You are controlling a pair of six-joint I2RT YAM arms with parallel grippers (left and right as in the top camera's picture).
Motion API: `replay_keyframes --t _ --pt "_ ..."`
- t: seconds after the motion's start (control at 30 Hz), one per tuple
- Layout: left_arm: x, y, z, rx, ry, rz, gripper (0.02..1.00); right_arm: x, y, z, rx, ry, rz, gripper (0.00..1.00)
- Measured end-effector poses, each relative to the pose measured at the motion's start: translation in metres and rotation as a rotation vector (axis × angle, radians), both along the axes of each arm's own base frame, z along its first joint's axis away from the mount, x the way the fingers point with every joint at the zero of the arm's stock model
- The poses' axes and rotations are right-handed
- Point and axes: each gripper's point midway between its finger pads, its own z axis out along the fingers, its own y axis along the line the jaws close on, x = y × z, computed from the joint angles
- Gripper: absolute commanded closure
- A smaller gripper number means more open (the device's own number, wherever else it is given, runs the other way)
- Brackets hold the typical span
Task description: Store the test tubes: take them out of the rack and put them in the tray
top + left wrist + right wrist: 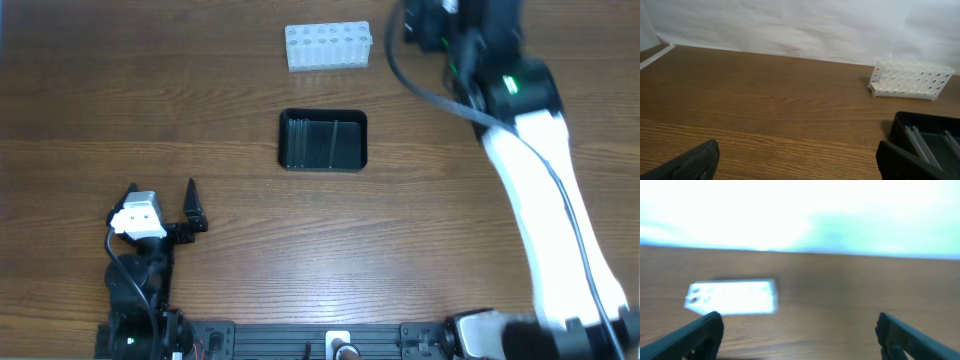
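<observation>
Top view: I see the white rack at the far side of the wooden table, and the black tray just nearer the arms' bases, apart from the rack; clear test tubes lie flat side by side inside the tray; I cannot tell whether any tube stands in the rack. The left gripper sits low near its base, well apart from the tray, its two fingers spread wide with nothing between them; the right arm stretches up the right side, its gripper at the far edge, to the right of the rack.

Left wrist view: my left gripper frames bare wood; the tray lies beside one finger, tubes visible in it, and the rack stands beyond by the white wall.

Right wrist view: the right gripper is also wide apart and holds nothing; the rack appears blurred, beyond one finger and off to the side.
</observation>
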Motion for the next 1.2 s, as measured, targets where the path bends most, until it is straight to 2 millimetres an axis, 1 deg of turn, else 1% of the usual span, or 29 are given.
replay_keyframes --t 0.03,0.07,0.1,0.17,0.27,0.33,0.4,0.47,0.53,0.6,0.73,0.8,0.83,0.93,1.03,1.13,1.2 --pt "0.000 0.000 0.000 0.000 0.000 0.000 0.018 -0.010 -0.006 0.001 -0.009 -0.027 -0.002 0.009" --pt "0.000 0.000 0.000 0.000 0.000 0.000 0.020 -0.023 -0.012 -0.003 -0.020 -0.042 -0.004 0.009" --pt "0.000 0.000 0.000 0.000 -0.001 0.000 0.018 -0.031 -0.017 -0.006 -0.024 -0.064 -0.007 0.007" --pt "0.000 0.000 0.000 0.000 0.001 0.000 0.018 -0.052 -0.029 -0.019 -0.036 -0.089 -0.020 0.009" --pt "0.000 0.000 0.000 0.000 0.001 0.000 0.018 -0.090 -0.059 -0.043 -0.048 -0.110 -0.075 0.009" --pt "0.000 0.000 0.000 0.000 0.001 0.000 0.020 -0.119 -0.076 -0.053 -0.049 -0.131 -0.111 0.007" --pt "0.000 0.000 0.000 0.000 0.000 0.000 0.018 -0.143 -0.085 -0.057 -0.043 -0.170 -0.128 0.007" --pt "0.000 0.000 0.000 0.000 0.002 0.000 0.018 -0.170 -0.090 -0.062 -0.037 -0.220 -0.138 0.009" --pt "0.000 0.000 0.000 0.000 0.001 0.000 0.020 -0.186 -0.091 -0.067 -0.035 -0.258 -0.140 0.007" --pt "0.000 0.000 0.000 0.000 0.002 0.000 0.018 -0.199 -0.091 -0.079 -0.033 -0.283 -0.139 0.009" --pt "0.000 0.000 0.000 0.000 0.002 0.000 0.018 -0.213 -0.089 -0.116 -0.037 -0.279 -0.129 0.009" --pt "0.000 0.000 0.000 0.000 0.001 0.000 0.020 -0.215 -0.089 -0.132 -0.042 -0.269 -0.127 0.009" --pt "0.000 0.000 0.000 0.000 0.002 0.000 0.018 -0.216 -0.089 -0.144 -0.043 -0.260 -0.124 0.007" --pt "0.000 0.000 0.000 0.000 0.001 0.000 0.018 -0.215 -0.088 -0.165 -0.046 -0.254 -0.121 0.007" --pt "0.000 0.000 0.000 0.000 0.002 0.000 0.018 -0.211 -0.088 -0.170 -0.046 -0.289 -0.119 0.009" --pt "0.000 0.000 0.000 0.000 0.002 0.000 0.020 -0.206 -0.085 -0.162 -0.044 -0.377 -0.108 0.007" --pt "0.000 0.000 0.000 0.000 0.002 0.000 0.018 -0.204 -0.081 -0.160 -0.040 -0.412 -0.091 0.009"
